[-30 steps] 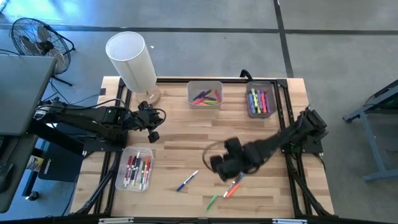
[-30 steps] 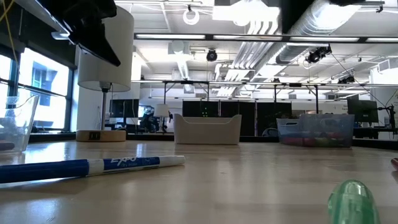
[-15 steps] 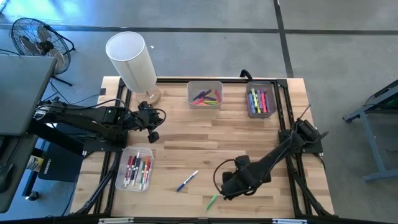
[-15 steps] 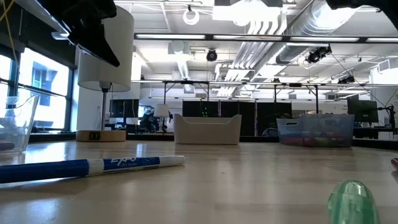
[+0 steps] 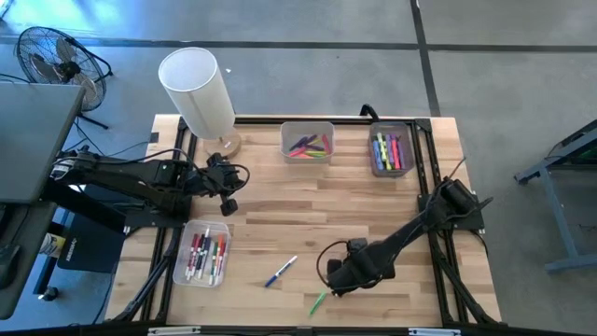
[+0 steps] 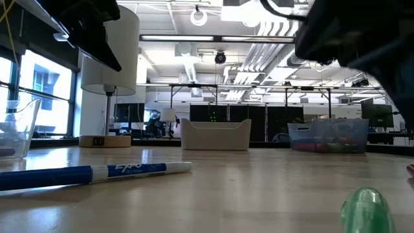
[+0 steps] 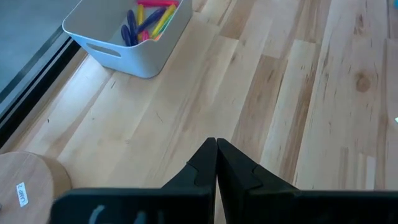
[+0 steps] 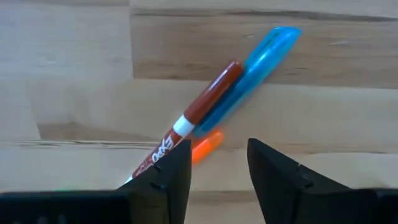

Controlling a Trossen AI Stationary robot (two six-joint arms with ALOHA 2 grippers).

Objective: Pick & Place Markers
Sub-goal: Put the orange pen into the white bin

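Note:
Three loose markers lie together on the wood near the table's front edge: a red one with a white band (image 8: 186, 124), a blue one (image 8: 255, 74) and an orange one (image 8: 208, 144). My right gripper (image 8: 217, 168) hovers open just over them, the orange marker's end between its fingers. In the high view my right gripper (image 5: 338, 283) hides these three. A green marker (image 5: 318, 302) and a blue-capped white marker (image 5: 280, 272) lie to its left. My left gripper (image 7: 216, 155) is shut, empty, above the table's left middle (image 5: 227, 184).
Three bins hold markers: far middle (image 5: 307, 142), far right (image 5: 391, 150), near left (image 5: 201, 253). A white lamp (image 5: 198, 93) stands at the far left corner. The low view shows the blue-capped marker (image 6: 97, 173) and the green cap (image 6: 365, 207) close by.
My right gripper has gone toward the table's near edge and down, over the red, blue and orange markers, which it now covers in the high view. Its arm has come into the low view at the upper right. The markers have not moved.

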